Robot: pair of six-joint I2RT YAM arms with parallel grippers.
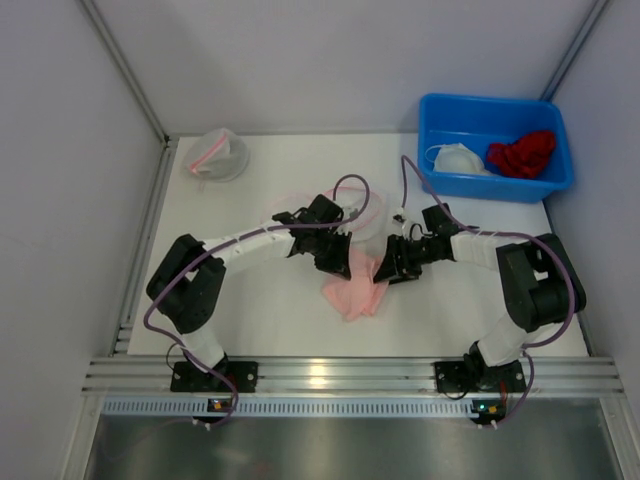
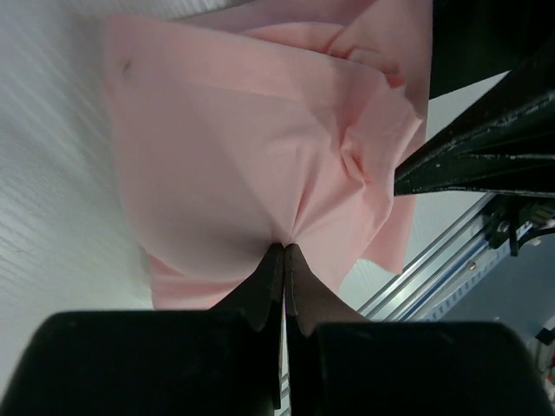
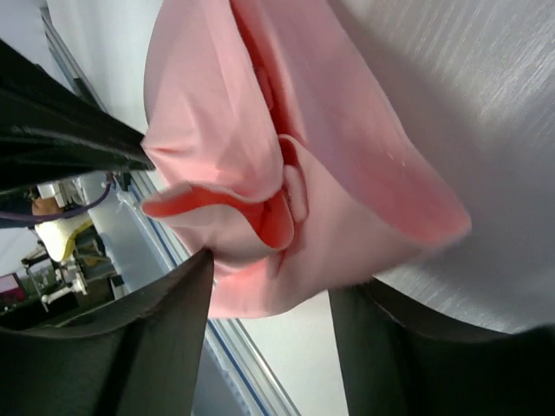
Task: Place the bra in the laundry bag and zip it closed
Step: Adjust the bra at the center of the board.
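The pink bra (image 1: pixel 355 290) lies crumpled on the white table between the two arms. My left gripper (image 1: pixel 335 262) is shut, its tips pinching a fold of the bra (image 2: pixel 260 173) in the left wrist view (image 2: pixel 284 248). My right gripper (image 1: pixel 392 268) is open, its jaws standing on either side of the bra's folded edge (image 3: pixel 260 208), with fabric between them (image 3: pixel 273 273). The laundry bag (image 1: pixel 290 203), translucent with a pink rim, lies just behind the grippers and is mostly hidden by the arms.
A blue bin (image 1: pixel 440 110) at the back right holds a white garment (image 1: pixel 458 158) and a red one (image 1: pixel 523 152). A second translucent pouch (image 1: pixel 215 155) with a pink-red zip sits at the back left. The metal rail (image 1: pixel 330 375) runs along the near table edge.
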